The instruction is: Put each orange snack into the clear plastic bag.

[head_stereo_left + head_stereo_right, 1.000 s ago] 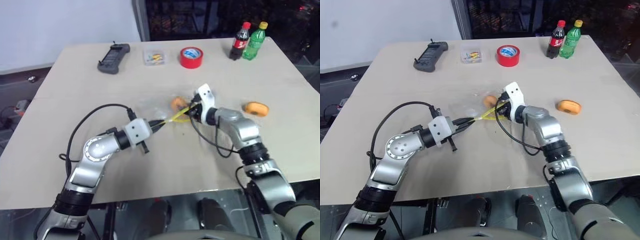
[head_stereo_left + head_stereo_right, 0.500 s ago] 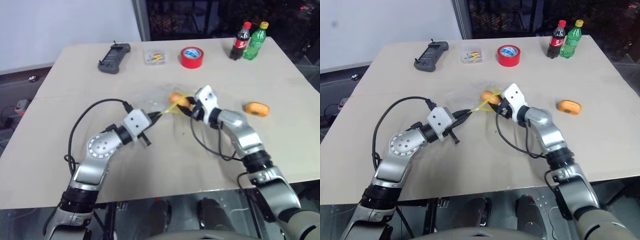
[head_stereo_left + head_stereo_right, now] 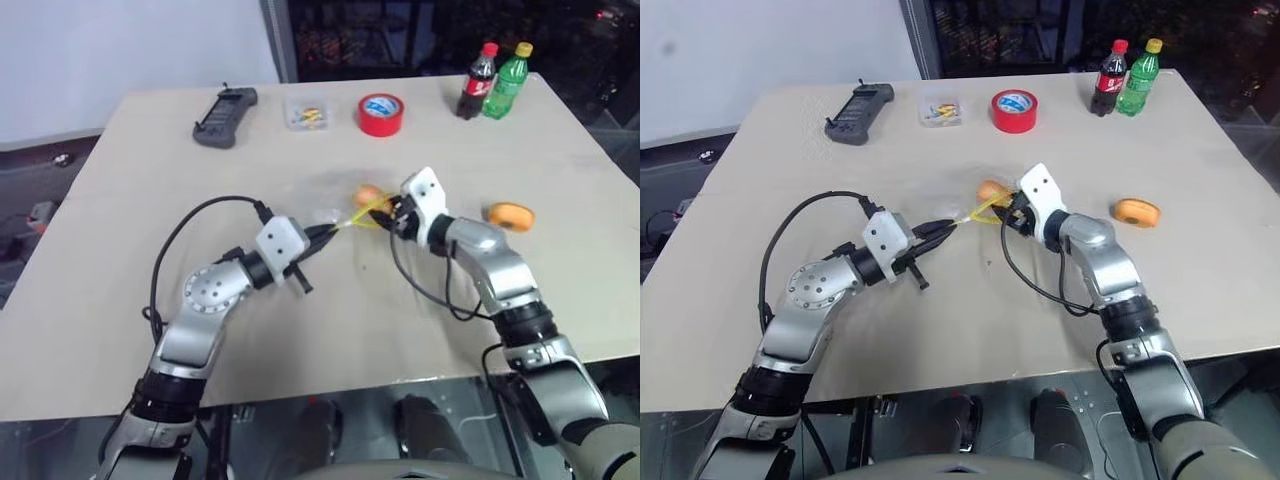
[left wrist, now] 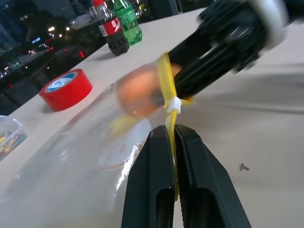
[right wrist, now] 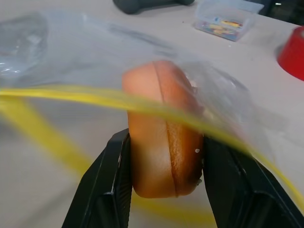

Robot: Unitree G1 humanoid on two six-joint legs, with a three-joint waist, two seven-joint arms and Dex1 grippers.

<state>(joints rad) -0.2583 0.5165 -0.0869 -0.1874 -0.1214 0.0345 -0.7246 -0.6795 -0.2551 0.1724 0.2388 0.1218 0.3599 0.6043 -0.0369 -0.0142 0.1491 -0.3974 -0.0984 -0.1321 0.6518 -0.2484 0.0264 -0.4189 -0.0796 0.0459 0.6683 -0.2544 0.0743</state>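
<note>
The jaws of the left gripper (image 4: 172,142) are clamped on the yellow strip of the clear plastic bag (image 4: 71,156), holding its mouth up above the tabletop (image 3: 300,330). The right gripper (image 5: 164,156) jaws grip one orange snack (image 5: 164,128) at the bag's opening, seemingly not released yet. The other orange snack (image 3: 510,215) lies on the tabletop, so most of the task remains.
</note>
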